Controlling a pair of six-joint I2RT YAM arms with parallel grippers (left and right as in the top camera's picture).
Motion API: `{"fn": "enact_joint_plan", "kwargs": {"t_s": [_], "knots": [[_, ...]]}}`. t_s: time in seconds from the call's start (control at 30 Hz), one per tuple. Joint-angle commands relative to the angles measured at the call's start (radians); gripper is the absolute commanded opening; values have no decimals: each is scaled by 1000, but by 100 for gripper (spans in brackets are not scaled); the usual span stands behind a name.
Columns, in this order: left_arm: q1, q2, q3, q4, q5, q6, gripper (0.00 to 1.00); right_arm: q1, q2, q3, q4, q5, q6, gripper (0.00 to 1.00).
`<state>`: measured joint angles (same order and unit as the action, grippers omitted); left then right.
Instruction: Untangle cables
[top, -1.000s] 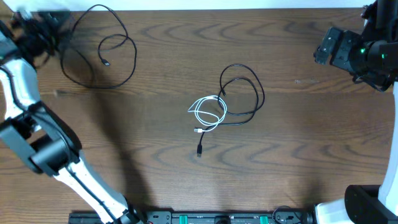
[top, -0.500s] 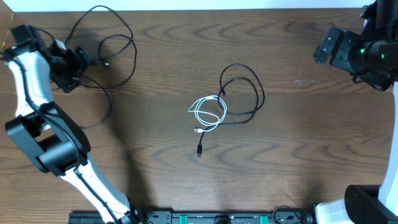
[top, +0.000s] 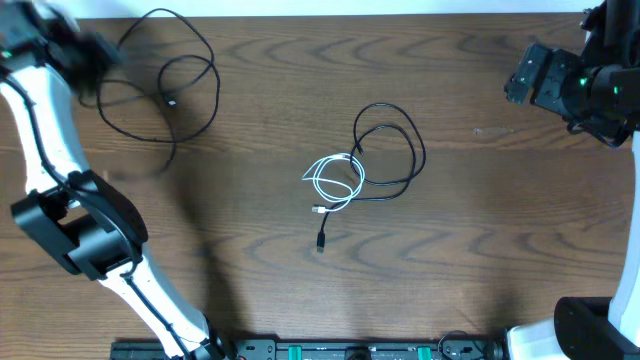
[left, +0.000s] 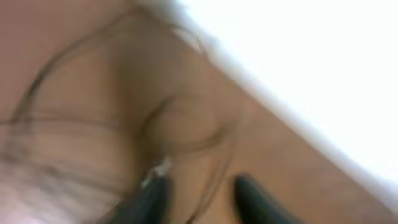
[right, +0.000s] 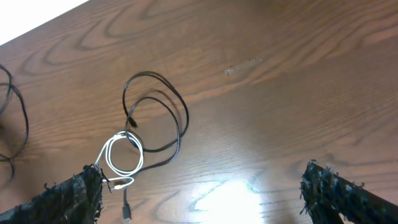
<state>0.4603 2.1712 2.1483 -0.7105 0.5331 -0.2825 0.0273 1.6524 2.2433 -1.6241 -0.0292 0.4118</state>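
Observation:
One black cable (top: 170, 100) lies in loose loops at the table's far left. My left gripper (top: 95, 55) is a blur just left of it. The left wrist view is smeared: the dark fingertips (left: 152, 199) stand a little apart, and a strand of that black cable (left: 217, 180) runs through the gap without being pinched. At mid-table a second black cable (top: 421, 155) is looped together with the short white cable (top: 357, 185). My right gripper (top: 522, 80) hovers open at the far right, well away from the white cable (right: 109, 155) and the black cable (right: 183, 118).
The table's far edge (top: 350, 14) meets a white surface just behind the left cable. A black plug (top: 321, 242) lies below the middle coil. The arm bases stand along the front edge (top: 350, 350).
My left arm swung in over the left cable, then back toward the far-left corner, and its jaws narrowed. That cable's loops shifted. The right arm and the middle coil have not moved.

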Motion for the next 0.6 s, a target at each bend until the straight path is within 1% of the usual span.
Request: {"fn": "enact_joint_plan", "kwargs": {"t_s": [0.0, 0.07, 0.13, 0.17, 0.2, 0.23, 0.27, 0.33, 0.37, 0.4, 0.43, 0.5, 0.57], "knots": [[-1, -24, 136, 156, 302, -328, 7, 0, 3, 0, -1, 4, -9, 99], [-1, -24, 148, 196, 301, -358, 8, 0, 3, 0, -1, 4, -9, 99], [-1, -18, 146, 146, 288, -287, 40, 0, 3, 0, -1, 4, -9, 99], [-2, -14, 146, 77, 253, -220, 56, 0, 3, 0, -1, 4, -9, 99], [-5, -6, 146, -14, 178, -152, 66, 0, 3, 0, 0, 4, -9, 99], [-7, 1, 146, -98, 89, -105, 71, 0, 3, 0, 0, 4, -9, 99], [-11, 14, 145, -188, -42, -68, 72, 0, 3, 0, 0, 4, -9, 99], [-19, 40, 142, -328, -276, -47, 72, 0, 3, 0, -1, 4, -9, 99], [-21, 54, 140, -379, -354, -46, 72, 0, 3, 0, 0, 4, -9, 99], [-21, 68, 140, -420, -395, -31, 72, 0, 3, 0, 0, 4, -9, 99], [-21, 89, 137, -473, -401, 14, 72, 0, 3, 0, -1, 4, -9, 99], [-21, 109, 133, -518, -352, 77, 72, 0, 3, 0, 0, 4, -9, 99], [-25, 123, 133, -555, -246, 171, 72, 0, 3, 0, 0, 4, -9, 99]]}}
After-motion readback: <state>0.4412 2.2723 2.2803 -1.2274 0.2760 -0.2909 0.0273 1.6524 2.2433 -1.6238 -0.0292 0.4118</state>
